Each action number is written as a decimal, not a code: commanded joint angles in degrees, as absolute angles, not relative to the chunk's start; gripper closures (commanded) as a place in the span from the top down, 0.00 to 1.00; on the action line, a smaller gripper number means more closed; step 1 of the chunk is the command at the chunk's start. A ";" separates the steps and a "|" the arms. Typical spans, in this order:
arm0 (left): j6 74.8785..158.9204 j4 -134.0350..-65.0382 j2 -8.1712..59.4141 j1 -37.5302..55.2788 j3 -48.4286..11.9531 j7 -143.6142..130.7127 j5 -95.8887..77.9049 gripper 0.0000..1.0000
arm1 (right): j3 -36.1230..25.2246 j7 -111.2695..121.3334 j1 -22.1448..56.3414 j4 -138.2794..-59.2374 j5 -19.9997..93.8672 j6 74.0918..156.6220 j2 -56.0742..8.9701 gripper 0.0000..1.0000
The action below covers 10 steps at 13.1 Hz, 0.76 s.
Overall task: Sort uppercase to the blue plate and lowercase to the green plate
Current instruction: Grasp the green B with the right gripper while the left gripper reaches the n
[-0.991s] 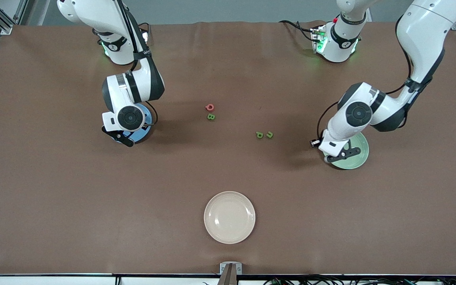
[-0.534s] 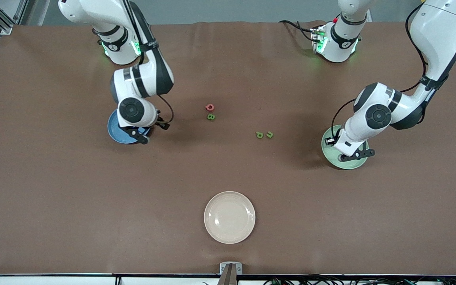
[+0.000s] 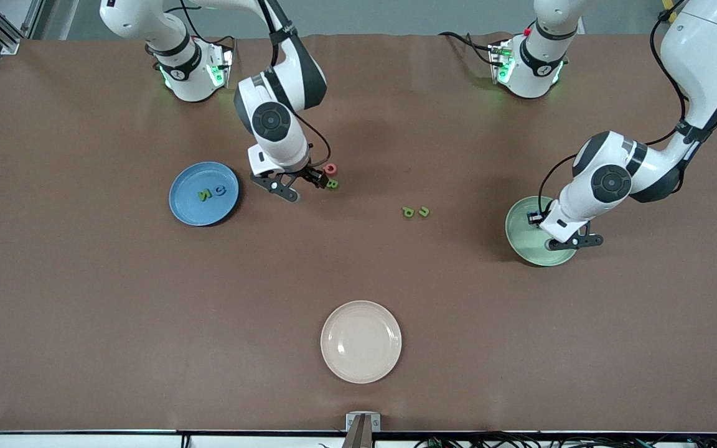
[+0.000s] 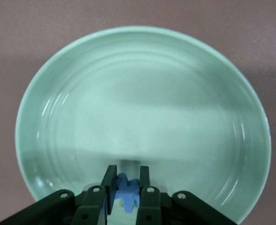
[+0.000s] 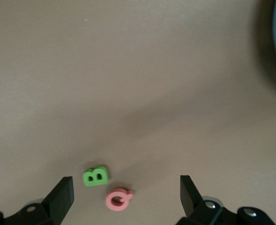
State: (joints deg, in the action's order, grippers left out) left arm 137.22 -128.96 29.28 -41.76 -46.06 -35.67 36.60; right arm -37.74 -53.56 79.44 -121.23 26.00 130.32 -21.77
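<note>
Meanwhile the right gripper (image 3: 299, 185) had left the blue plate (image 3: 185, 211), where the N (image 3: 205, 195) and G (image 3: 220, 191) now lay, and swung over toward the red Q (image 5: 118, 198) and green B (image 5: 96, 176), its jaws spread wide and empty. Two capitals were sorted; that pair seemed next. The left gripper (image 4: 127, 187) hung over the green plate (image 4: 72, 103), pinching a blue letter (image 4: 127, 189) that it had yet to drop. Green p (image 3: 407, 212) and u (image 3: 424, 211) waited mid-table.
</note>
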 commanded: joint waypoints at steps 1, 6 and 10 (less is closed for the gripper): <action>138.69 -129.37 30.06 -42.89 -46.58 -35.33 38.76 0.11 | -37.80 -53.62 82.43 -121.47 27.16 134.37 -24.07 1.00; 138.60 -129.20 29.71 -42.89 -46.67 -34.72 39.99 0.88 | -34.99 -44.31 83.23 -121.38 27.33 137.99 -26.19 1.00; 137.99 -128.50 28.48 -42.80 -52.63 -39.96 39.20 0.99 | -31.92 -41.84 81.66 -121.29 28.29 142.72 -29.08 1.00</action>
State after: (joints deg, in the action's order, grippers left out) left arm 138.30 -128.41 29.90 -42.30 -48.90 -36.35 39.01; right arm -33.72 -44.04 83.09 -121.27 26.14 140.17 -27.54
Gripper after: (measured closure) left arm 0.295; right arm 0.000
